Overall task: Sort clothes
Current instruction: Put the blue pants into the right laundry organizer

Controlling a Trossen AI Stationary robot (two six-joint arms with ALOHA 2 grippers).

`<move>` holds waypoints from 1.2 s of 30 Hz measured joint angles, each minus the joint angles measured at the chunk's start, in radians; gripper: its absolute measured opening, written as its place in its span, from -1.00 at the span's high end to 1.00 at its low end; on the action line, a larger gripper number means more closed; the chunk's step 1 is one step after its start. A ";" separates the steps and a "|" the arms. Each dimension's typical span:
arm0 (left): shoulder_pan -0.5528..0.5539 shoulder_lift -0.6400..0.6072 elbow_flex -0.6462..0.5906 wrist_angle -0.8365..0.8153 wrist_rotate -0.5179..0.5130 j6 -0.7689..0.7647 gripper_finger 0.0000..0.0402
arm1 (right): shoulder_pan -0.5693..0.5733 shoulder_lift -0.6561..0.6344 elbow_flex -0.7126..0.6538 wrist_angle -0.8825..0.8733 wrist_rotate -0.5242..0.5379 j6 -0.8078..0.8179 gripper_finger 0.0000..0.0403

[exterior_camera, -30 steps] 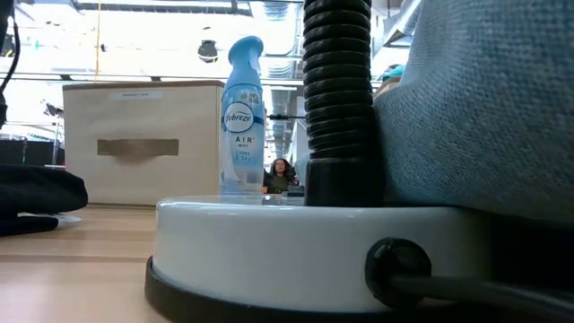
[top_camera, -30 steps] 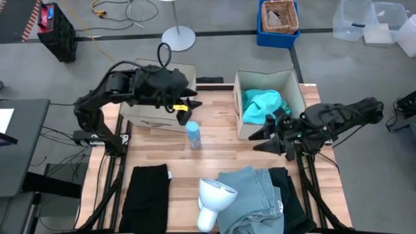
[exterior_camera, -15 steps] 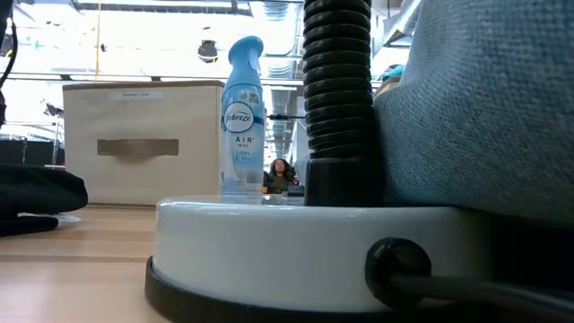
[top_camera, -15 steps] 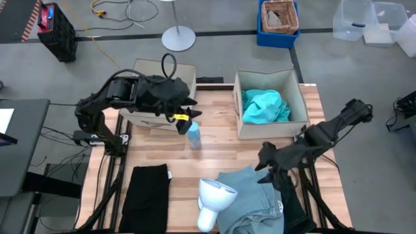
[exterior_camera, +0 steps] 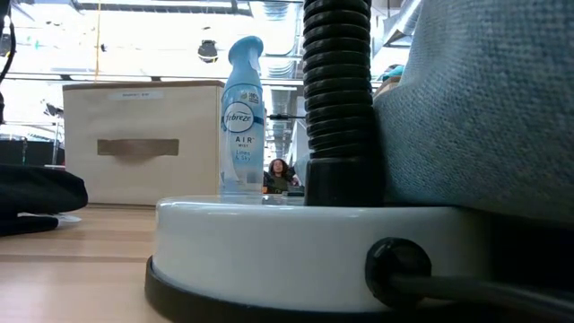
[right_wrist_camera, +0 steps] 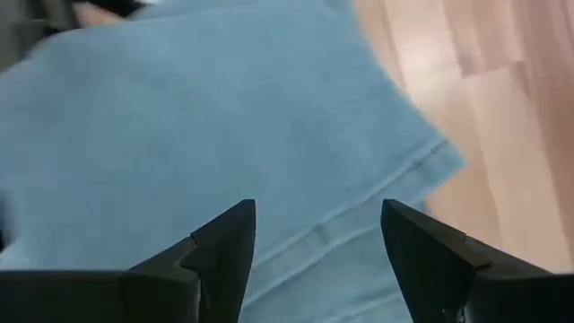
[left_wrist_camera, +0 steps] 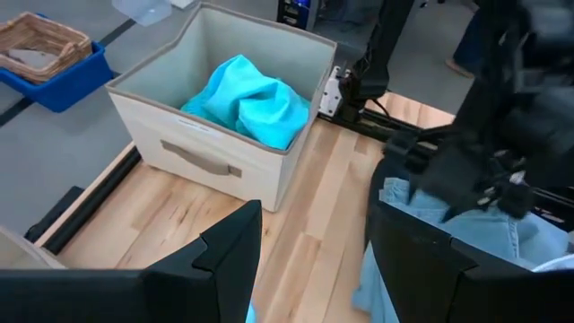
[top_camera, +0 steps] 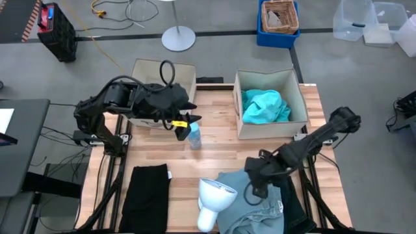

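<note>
Wooden table [top_camera: 221, 146], right claw [top_camera: 252, 189] spread wide right over the grey-blue clothes [top_camera: 250, 195]. Risk: it pinches just the hem and drags the pile. Left claw [top_camera: 188, 119], also spread, idles by the bottle [top_camera: 193, 135].

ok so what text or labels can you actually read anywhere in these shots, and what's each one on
"febreze" on the blue spray bottle, brand logo in the low view.
"AIR" on the same bottle, just under the logo; the smaller lines below it are too small to read.
The white strip label on the beige fabric box: text too small to read.
</note>
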 joint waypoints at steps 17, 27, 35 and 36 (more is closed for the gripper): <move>-0.057 0.000 0.000 0.025 -0.044 -0.002 0.01 | -0.048 0.018 -0.211 0.157 0.003 0.066 -0.73; -0.058 0.000 0.000 0.036 -0.051 -0.002 0.01 | -0.030 0.003 -0.388 0.380 -0.021 0.073 -0.75; -0.058 0.000 0.000 0.075 -0.073 0.007 0.01 | -0.039 0.002 -0.455 0.476 -0.069 0.077 -0.52; -0.058 0.000 0.000 0.076 -0.077 0.007 0.01 | -0.040 0.002 -0.456 0.476 -0.074 0.077 -0.47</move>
